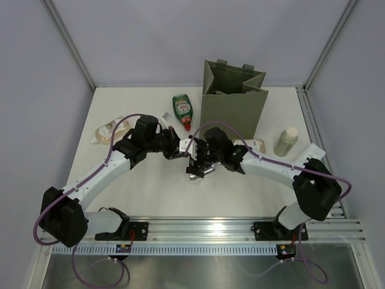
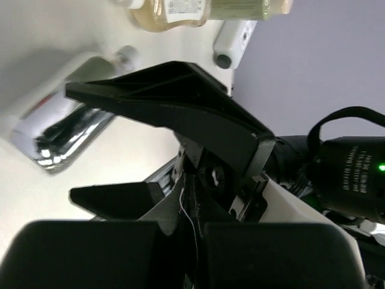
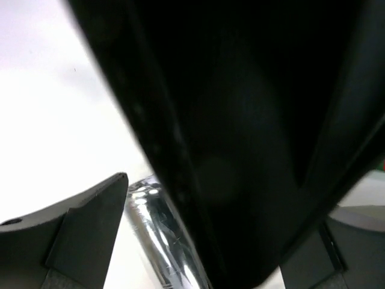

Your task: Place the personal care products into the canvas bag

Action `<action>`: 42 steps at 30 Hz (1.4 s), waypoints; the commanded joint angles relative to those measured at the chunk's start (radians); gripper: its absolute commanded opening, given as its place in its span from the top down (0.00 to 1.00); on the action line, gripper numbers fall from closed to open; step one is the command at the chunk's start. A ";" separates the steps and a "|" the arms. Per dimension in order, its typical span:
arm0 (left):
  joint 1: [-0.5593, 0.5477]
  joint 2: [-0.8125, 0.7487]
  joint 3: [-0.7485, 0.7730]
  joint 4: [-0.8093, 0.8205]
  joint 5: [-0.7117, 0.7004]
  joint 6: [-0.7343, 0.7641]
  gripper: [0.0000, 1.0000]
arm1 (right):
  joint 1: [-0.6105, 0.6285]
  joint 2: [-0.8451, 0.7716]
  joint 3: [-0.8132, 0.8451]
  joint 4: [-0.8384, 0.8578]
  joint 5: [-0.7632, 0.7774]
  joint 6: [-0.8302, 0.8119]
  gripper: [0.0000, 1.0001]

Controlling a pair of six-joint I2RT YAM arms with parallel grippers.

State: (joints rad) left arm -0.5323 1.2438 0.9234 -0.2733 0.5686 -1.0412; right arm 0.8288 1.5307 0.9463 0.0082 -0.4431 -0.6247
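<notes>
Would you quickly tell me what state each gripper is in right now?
Left gripper: closed, holding nothing.
Right gripper: looks open, with the silver can lying between its fingers.

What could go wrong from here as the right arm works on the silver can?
The silver can lies on its side, smooth and round; it may slip or roll from the right pincer. The left pincer sits very close, so the arms could bump. The canvas bag has a sagging rim that might catch the can.
</notes>
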 commanded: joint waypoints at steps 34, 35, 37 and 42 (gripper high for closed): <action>0.078 -0.892 -0.192 -0.468 -0.852 0.465 0.01 | -0.008 0.345 0.266 -0.632 0.195 -0.325 0.20; 0.078 -0.905 -0.198 -0.458 -0.849 0.466 0.01 | -0.008 0.342 0.273 -0.642 0.173 -0.313 0.26; 0.078 -0.926 -0.205 -0.448 -0.828 0.468 0.01 | -0.019 0.316 0.311 -0.694 0.118 -0.255 0.45; 0.078 -0.908 -0.196 -0.451 -0.796 0.471 0.01 | -0.065 0.192 0.402 -0.757 -0.089 -0.116 1.00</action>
State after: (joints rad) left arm -0.4557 0.3294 0.7223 -0.7689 -0.2214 -0.5564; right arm 0.8036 1.8530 1.2285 -0.7033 -0.3786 -0.8539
